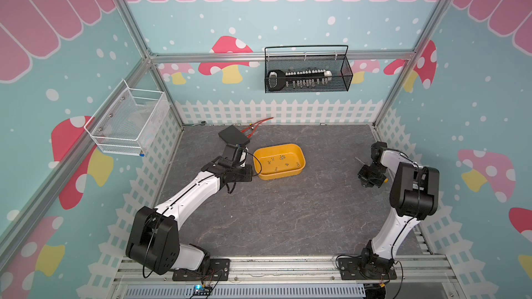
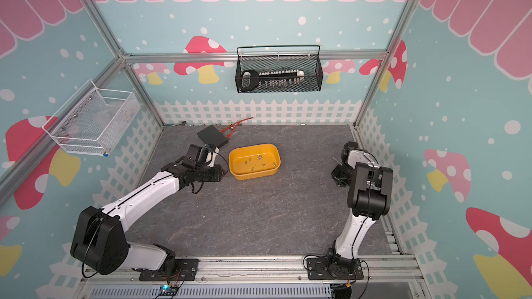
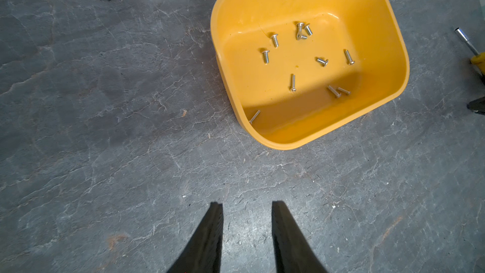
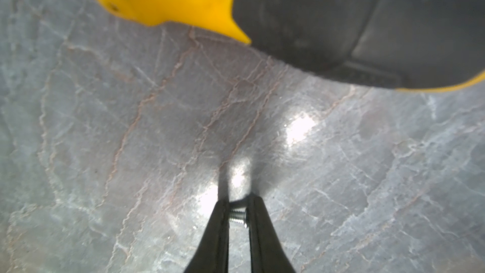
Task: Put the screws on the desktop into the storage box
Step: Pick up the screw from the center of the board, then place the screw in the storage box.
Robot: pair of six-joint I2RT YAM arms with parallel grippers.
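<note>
Because the storage box (image 1: 280,176) sits well apart from the right arm (image 1: 414,185) in both top views, we face a long carry; left wrist: left tool (image 3: 246,206) open, empty; right wrist: right tool (image 4: 238,202) pinches one screw (image 4: 237,216) endwise at the counter (image 4: 105,153); it may pivot free.

You get the yellow-black tool (image 4: 315,9) blurred and cropped in the right wrist view. The right arm (image 1: 403,179) hides the screw (image 4: 237,216) in the right end effector (image 4: 238,203) from both top views, where the screws (image 1: 280,160) (image 2: 259,159) in the tub (image 1: 276,145) are too small to count.
</note>
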